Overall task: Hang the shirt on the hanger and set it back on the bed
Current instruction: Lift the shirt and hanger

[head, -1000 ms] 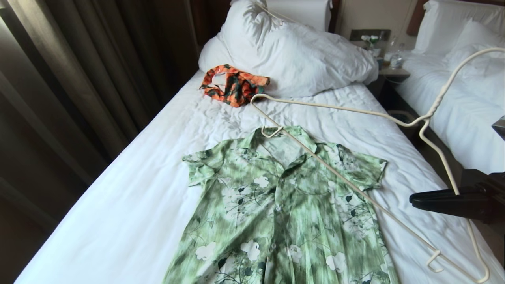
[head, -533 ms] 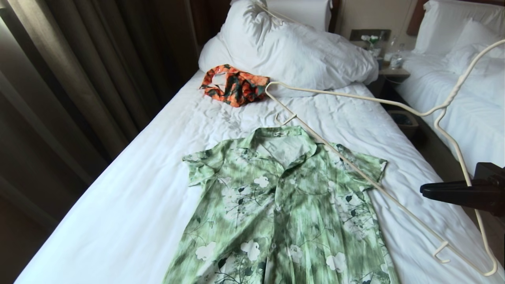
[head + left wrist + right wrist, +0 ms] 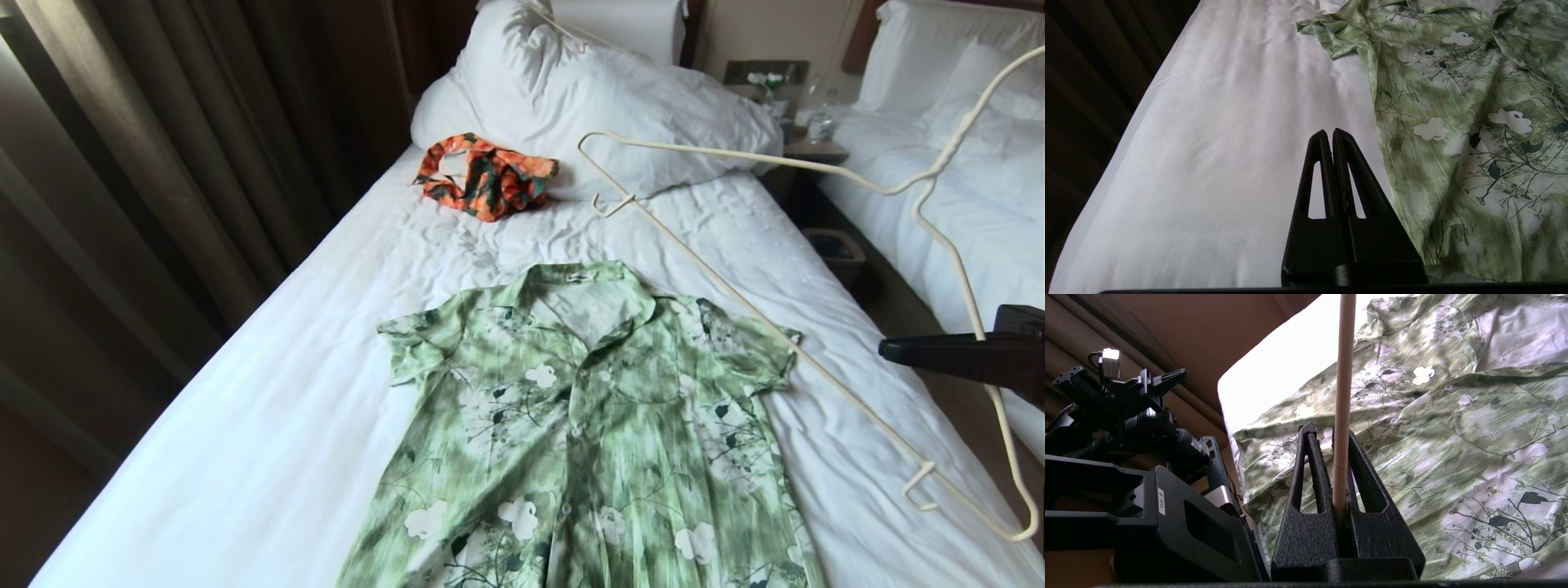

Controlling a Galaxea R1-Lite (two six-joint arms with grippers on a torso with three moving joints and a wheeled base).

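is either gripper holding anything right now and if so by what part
The right gripper is shut on the hanger, clamping one of its sloping wire arms. The left gripper is shut and empty over the bed.

The thin cream-white wire hanger [image 3: 739, 296], clamped in the right gripper [image 3: 886, 351], has risen off the green floral shirt [image 3: 588, 425] toward the bed's head end.

Green floral shirt [image 3: 588, 425], cream hanger [image 3: 735, 290]

Hotel rm, twin beds [image 3: 269, 392] (white linen), curtains [image 3: 163, 163]
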